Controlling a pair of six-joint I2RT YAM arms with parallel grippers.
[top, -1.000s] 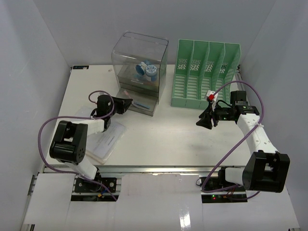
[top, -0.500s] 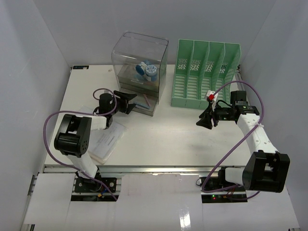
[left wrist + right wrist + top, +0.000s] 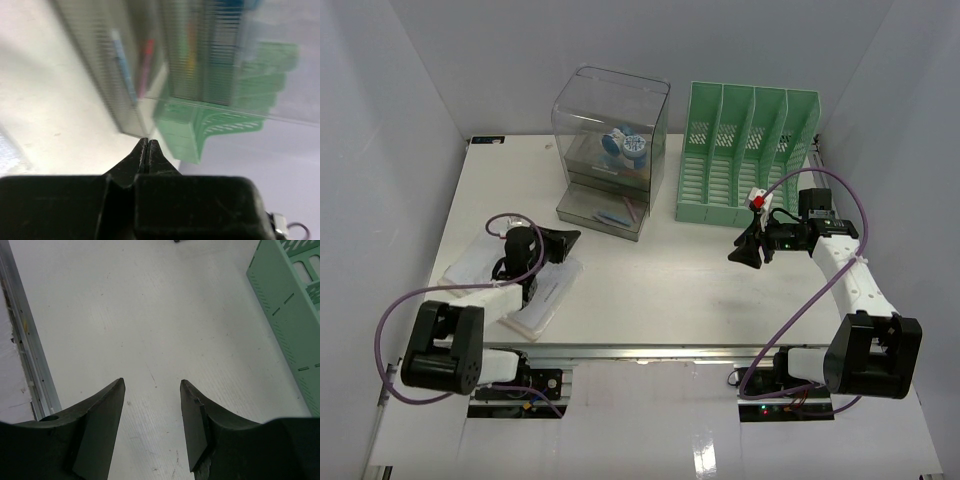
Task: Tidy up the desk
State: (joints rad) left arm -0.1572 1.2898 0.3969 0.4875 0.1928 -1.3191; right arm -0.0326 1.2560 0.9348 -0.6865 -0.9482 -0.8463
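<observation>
**A:** Where is the large flat white desk (image 3: 650,290)?

**B:** It fills the middle of the overhead view, with an aluminium rail (image 3: 650,350) along its front edge. At its back edge stand a clear plastic drawer box (image 3: 610,110) and, just beside it on the right, a green slotted file rack (image 3: 705,180).

**A:** And the left gripper (image 3: 570,238)?

**B:** Its fingers are pressed tight together with nothing between them. It is in the desk's left half, beside flat white packets (image 3: 545,300) near the front edge, and points toward the box.

**A:** The right gripper (image 3: 740,252)?

**B:** Its fingers are about half parted and empty, above bare desk in front of the rack.
</observation>
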